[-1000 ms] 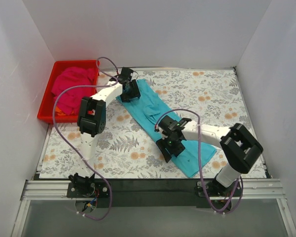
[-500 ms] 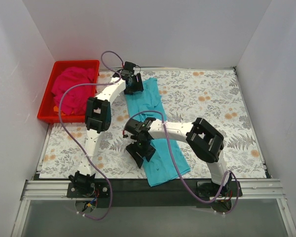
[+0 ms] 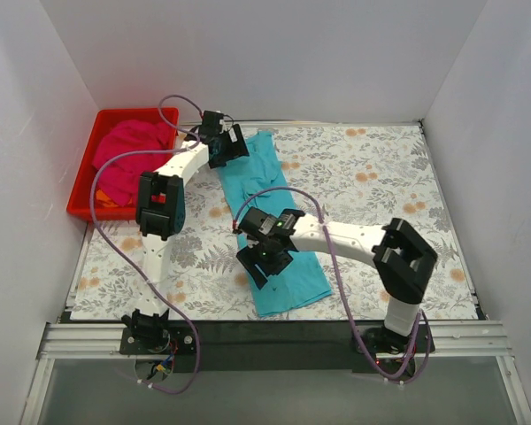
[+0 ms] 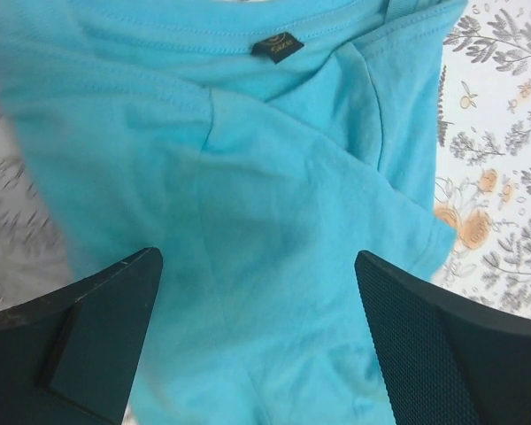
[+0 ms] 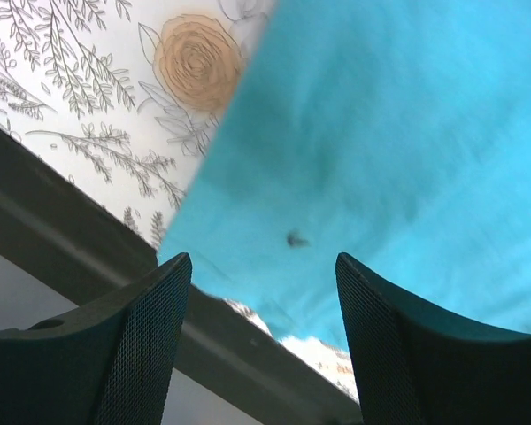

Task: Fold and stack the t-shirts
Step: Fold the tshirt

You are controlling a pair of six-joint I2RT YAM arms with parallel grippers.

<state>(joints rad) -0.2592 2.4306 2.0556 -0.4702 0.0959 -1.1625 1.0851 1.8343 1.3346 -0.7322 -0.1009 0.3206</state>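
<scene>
Near centre, right gripper (image 3: pixel 264 259) open above the near half of the turquoise t-shirt (image 3: pixel 279 208), gripping nothing. Lies as a narrow folded strip on the floral table (image 3: pixel 380 195), running far-left. Over its collar end, left gripper (image 3: pixel 233 149) wide open, empty. Far left, magenta t-shirt (image 3: pixel 128 155) heaped in red tray (image 3: pixel 81 197).

White arms (image 3: pixel 179 163), purple cables (image 3: pixel 92 195), black left claw (image 4: pixel 255 266), right claw (image 5: pixel 261 261).

A lab-style robot test booth; plain white walls (image 3: pixel 274 53) box in a flower-patterned table (image 3: pixel 380 177); two arms, left (image 3: pixel 159 205) and right (image 3: pixel 354 237), bolted to a metal rail (image 3: pixel 274 343) along its near edge.
</scene>
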